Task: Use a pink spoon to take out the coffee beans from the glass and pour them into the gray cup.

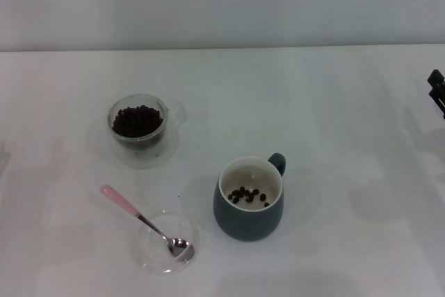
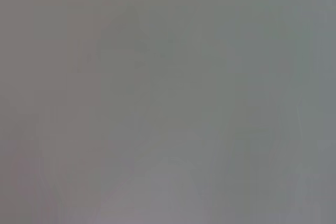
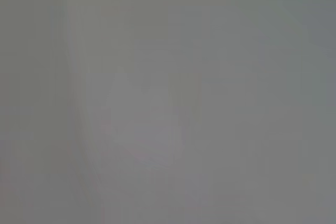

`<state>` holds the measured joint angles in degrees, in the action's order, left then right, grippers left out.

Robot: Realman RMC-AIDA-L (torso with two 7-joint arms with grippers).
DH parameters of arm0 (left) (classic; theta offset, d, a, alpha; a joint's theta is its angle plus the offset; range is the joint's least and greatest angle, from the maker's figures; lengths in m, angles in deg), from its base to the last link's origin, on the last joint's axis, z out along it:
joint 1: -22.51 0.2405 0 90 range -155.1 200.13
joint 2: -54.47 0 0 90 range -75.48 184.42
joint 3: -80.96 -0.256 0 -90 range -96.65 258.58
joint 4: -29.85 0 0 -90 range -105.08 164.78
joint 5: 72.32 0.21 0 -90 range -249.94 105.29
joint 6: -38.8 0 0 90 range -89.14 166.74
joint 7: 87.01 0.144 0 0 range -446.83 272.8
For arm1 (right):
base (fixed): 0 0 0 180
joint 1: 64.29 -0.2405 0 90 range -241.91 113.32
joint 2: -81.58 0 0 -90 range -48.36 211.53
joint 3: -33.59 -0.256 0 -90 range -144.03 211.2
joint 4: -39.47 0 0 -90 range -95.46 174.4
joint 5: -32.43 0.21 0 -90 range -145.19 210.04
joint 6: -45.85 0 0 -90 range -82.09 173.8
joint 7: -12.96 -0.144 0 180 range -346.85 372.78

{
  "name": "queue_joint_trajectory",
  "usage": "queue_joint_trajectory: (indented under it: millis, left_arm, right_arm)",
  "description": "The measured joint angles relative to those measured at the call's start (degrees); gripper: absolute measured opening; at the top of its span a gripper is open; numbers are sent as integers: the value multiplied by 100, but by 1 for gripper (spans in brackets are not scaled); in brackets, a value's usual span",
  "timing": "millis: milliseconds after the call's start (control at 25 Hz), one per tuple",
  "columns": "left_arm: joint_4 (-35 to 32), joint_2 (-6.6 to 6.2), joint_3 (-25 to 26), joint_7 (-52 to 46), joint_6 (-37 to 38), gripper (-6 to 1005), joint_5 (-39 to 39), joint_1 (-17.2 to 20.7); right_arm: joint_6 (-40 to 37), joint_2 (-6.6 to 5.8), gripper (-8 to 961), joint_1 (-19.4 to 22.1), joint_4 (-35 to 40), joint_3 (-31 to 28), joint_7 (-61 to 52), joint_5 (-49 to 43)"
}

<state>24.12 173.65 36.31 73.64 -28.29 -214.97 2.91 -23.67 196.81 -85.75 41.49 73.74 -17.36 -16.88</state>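
Note:
In the head view the glass point(image 1: 139, 129) stands at the left of the table, filled with coffee beans point(image 1: 137, 119). The gray cup point(image 1: 249, 199) stands near the front middle with several beans point(image 1: 247, 195) on its cream inside. The pink spoon point(image 1: 142, 219) lies with its metal bowl in a flat clear dish point(image 1: 167, 243) and its pink handle pointing back left. My right gripper point(image 1: 437, 93) shows only as a dark tip at the right edge, far from everything. My left gripper is out of view. Both wrist views show only a blank grey surface.
The white table point(image 1: 334, 172) runs back to a pale wall. The clear dish sits close to the front left of the gray cup. The glass stands on a wider clear base.

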Motion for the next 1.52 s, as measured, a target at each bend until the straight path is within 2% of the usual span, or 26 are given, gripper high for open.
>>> queue_joint_trajectory:
  millis: [1520]
  left_arm:
    - [72,18,0,-52,-50,893,-9,10]
  right_arm:
    - [-54,0,666,52,-205,0,0,-9]
